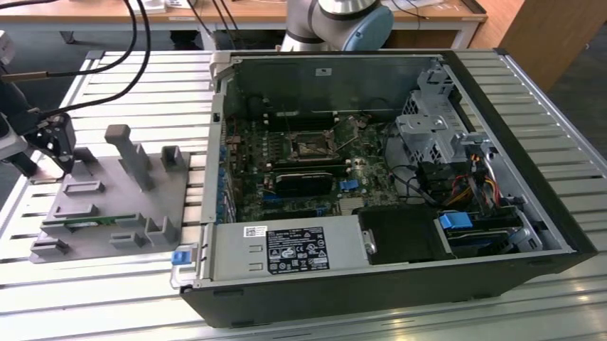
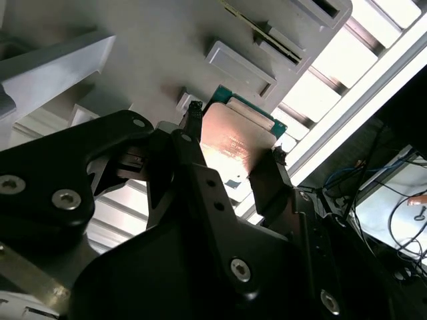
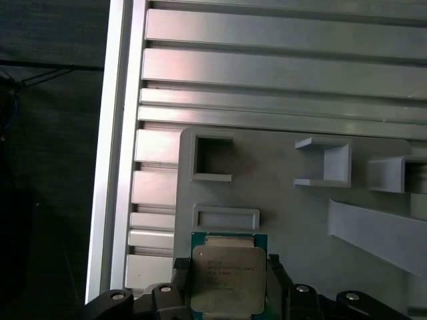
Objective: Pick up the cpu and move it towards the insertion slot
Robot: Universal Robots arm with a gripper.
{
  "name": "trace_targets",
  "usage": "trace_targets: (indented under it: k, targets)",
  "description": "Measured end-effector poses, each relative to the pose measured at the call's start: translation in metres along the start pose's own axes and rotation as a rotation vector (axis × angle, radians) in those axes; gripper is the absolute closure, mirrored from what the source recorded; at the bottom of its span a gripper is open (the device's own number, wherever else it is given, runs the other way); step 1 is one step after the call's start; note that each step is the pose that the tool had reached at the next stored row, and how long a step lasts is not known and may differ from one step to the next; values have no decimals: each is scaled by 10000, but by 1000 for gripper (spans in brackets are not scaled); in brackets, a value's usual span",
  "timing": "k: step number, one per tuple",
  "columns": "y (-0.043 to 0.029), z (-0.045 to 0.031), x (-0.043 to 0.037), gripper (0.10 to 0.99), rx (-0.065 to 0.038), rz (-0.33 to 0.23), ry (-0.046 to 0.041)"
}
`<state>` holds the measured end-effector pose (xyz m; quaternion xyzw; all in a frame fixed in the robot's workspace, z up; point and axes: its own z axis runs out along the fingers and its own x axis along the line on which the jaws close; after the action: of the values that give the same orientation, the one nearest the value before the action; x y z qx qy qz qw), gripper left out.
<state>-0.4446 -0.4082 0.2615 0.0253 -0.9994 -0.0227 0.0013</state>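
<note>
Between the tips of the gripper [image 2: 235, 133] the cpu [image 3: 227, 277] is pinched at the grey fixture [image 3: 293, 213]: pickup stage, I'd say; lifting wants it level.

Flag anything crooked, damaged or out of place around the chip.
Nothing stands out. The cpu sits square in the gripper over the grey holder, and the insertion slot in the open case looks intact.

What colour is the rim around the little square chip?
Green; the cpu shows it best in the first wrist view.
</note>
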Motion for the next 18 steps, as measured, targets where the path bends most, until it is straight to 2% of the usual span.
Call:
trace_targets:
  k: [18]
  targets:
    - [7, -143, 0, 549, 0, 0, 0]
